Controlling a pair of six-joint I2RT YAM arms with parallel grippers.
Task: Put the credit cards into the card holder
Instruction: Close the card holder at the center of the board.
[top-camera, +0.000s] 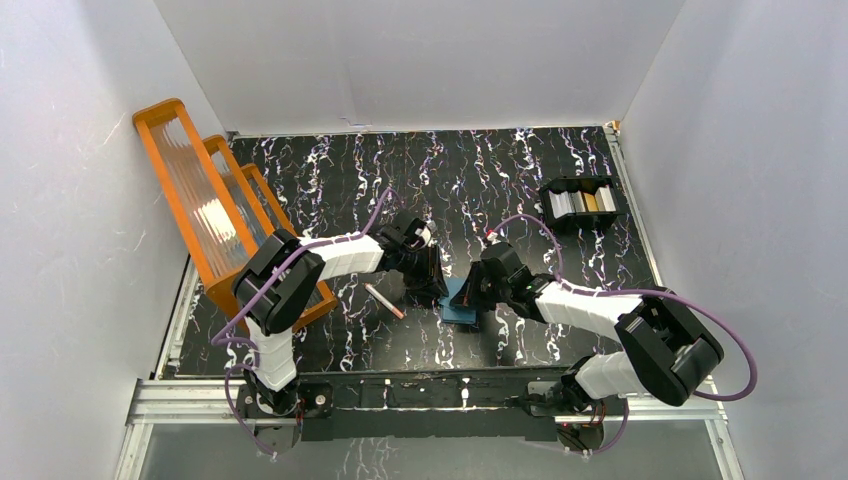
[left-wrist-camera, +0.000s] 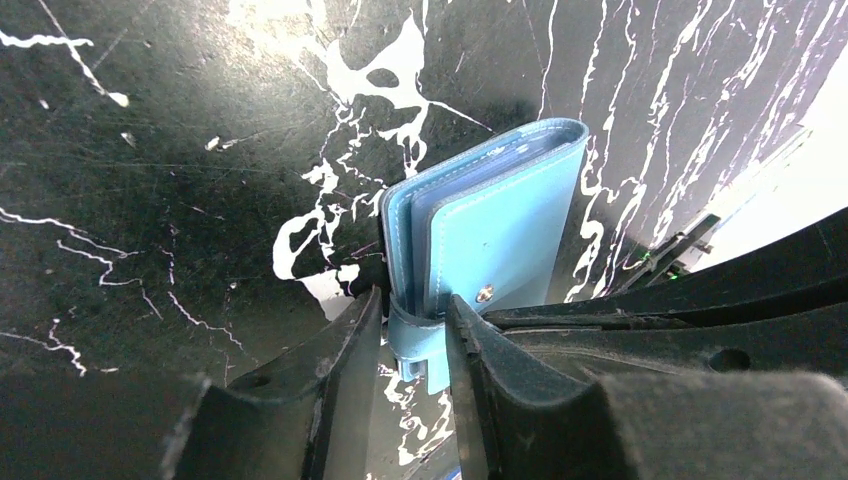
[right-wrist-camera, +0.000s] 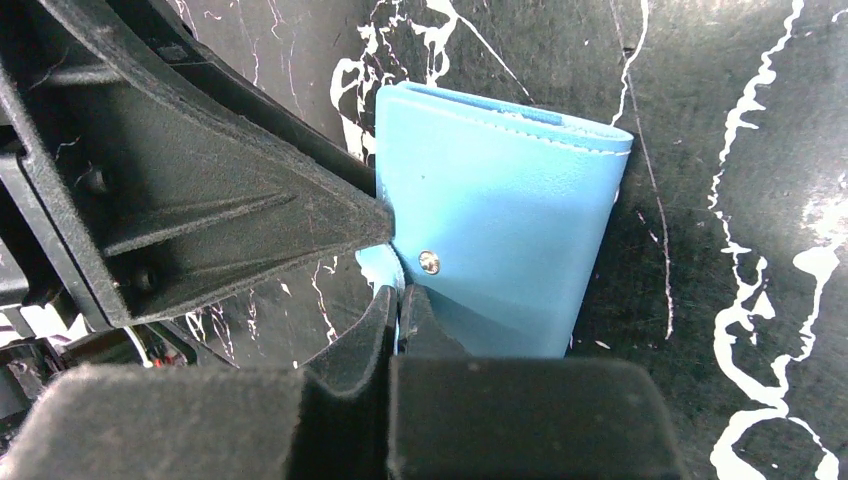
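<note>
The teal-blue card holder (top-camera: 461, 302) lies closed at the table's middle, between both grippers. In the left wrist view the card holder (left-wrist-camera: 505, 225) shows its layered edge, and my left gripper (left-wrist-camera: 415, 305) is opening round that edge at the snap tab (left-wrist-camera: 420, 340). In the right wrist view my right gripper (right-wrist-camera: 398, 298) is pinched on a thin blue edge of the card holder (right-wrist-camera: 510, 220) just under the snap stud (right-wrist-camera: 428, 262). The left gripper (top-camera: 437, 280) and right gripper (top-camera: 470, 296) nearly touch. The credit cards (top-camera: 578, 203), silver-grey and orange-gold, stand in a black tray at the back right.
The black compartmented tray (top-camera: 583, 183) sits at the back right. A big orange ribbed rack (top-camera: 215, 215) leans along the left side. A thin pink-brown stick (top-camera: 384, 300) lies just left of the card holder. White walls enclose the table.
</note>
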